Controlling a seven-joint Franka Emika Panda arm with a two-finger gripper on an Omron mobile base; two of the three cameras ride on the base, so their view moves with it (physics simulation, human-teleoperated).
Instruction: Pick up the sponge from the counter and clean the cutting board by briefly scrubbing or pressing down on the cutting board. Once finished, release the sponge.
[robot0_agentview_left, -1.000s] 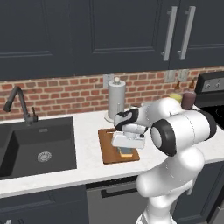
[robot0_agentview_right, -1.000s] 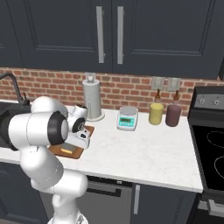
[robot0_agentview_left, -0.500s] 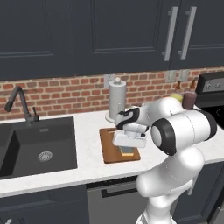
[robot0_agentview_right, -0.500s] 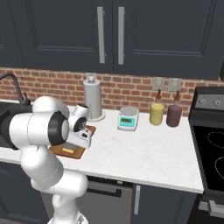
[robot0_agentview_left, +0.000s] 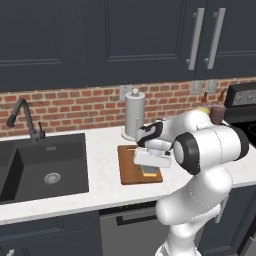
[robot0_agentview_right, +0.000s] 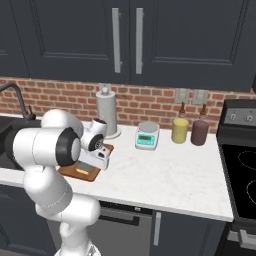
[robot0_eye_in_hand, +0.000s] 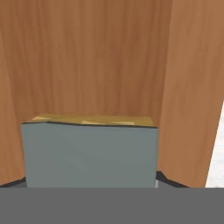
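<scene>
Grey-green over yellow, the sponge (robot0_eye_in_hand: 89, 151) sits clamped between the gripper's (robot0_agentview_left: 148, 170) jaws, pressed low over the cutting board (robot0_agentview_left: 128, 173) near its front right corner. The fingertips themselves are hidden behind the sponge. Bare wood lies open toward the left and rear of the board; white counter (robot0_agentview_left: 102, 187) runs beyond its edges, with the sink (robot0_agentview_left: 30, 165) well apart and a paper towel roll (robot0_agentview_left: 134, 114) just behind the board.

cutting board (robot0_eye_in_hand: 96, 57): matt brown wood, fine grain | sponge (robot0_eye_in_hand: 89, 153): matt grey-green over yellow | counter (robot0_agentview_left: 102, 185): smooth white marbled stone
</scene>
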